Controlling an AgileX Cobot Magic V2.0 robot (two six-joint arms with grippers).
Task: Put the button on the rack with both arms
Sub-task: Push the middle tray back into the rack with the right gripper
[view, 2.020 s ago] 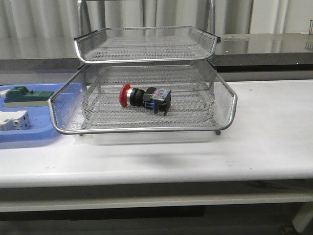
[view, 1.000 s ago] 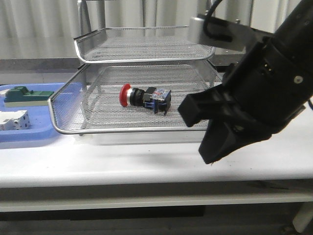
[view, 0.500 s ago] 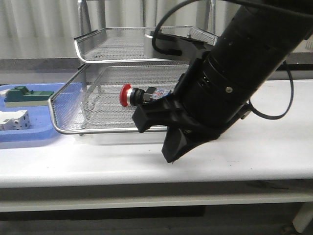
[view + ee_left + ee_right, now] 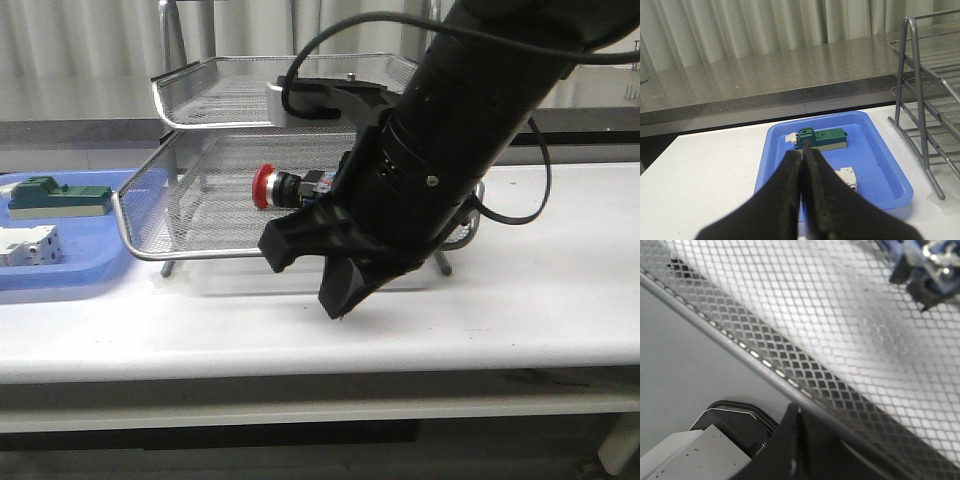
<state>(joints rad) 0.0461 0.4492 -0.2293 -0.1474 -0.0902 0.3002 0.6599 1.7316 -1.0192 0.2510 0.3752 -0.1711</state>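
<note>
White tabletop (image 4: 560,300) carries the wire rack (image 4: 200,215), pale curtains (image 4: 740,30) behind.

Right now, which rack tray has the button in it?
The lower pulled-out tray holds the button; the tray above has nothing visible in it.

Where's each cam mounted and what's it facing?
Front: faces forward over the table at the rack; the right arm fills the middle.
Left wrist: over the blue tray; shut left gripper shows.
Right wrist: pressed close to the rack's mesh; shut right gripper shows.
Shared: front and right wrist both show the button.
</note>
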